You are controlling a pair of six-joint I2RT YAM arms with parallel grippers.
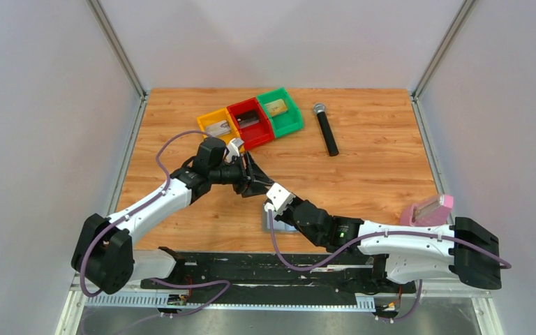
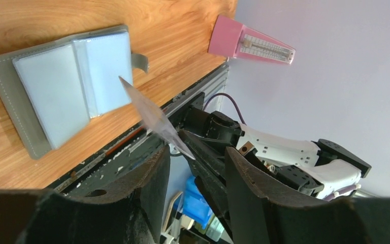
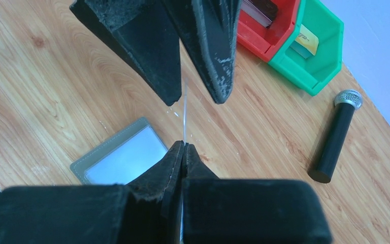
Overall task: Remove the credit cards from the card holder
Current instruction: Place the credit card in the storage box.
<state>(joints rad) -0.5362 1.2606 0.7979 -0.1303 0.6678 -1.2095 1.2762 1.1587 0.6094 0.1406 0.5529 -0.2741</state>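
The card holder (image 2: 66, 96) lies open and flat on the wooden table, two pale panels in a grey edge; it also shows in the right wrist view (image 3: 122, 157) and partly under the right arm (image 1: 270, 223). My right gripper (image 3: 184, 146) is shut on a thin whitish card (image 3: 184, 114), seen edge-on and held above the holder. In the left wrist view the card (image 2: 155, 117) stands tilted in the air. My left gripper (image 2: 198, 152) is open, its fingers (image 3: 147, 51) standing either side of the card's far edge. Both grippers meet mid-table (image 1: 258, 185).
Yellow (image 1: 216, 123), red (image 1: 250, 122) and green (image 1: 279, 112) bins stand at the back, each with a card inside. A black microphone (image 1: 326, 129) lies right of them. A pink wedge-shaped object (image 1: 427, 209) sits at the right near edge.
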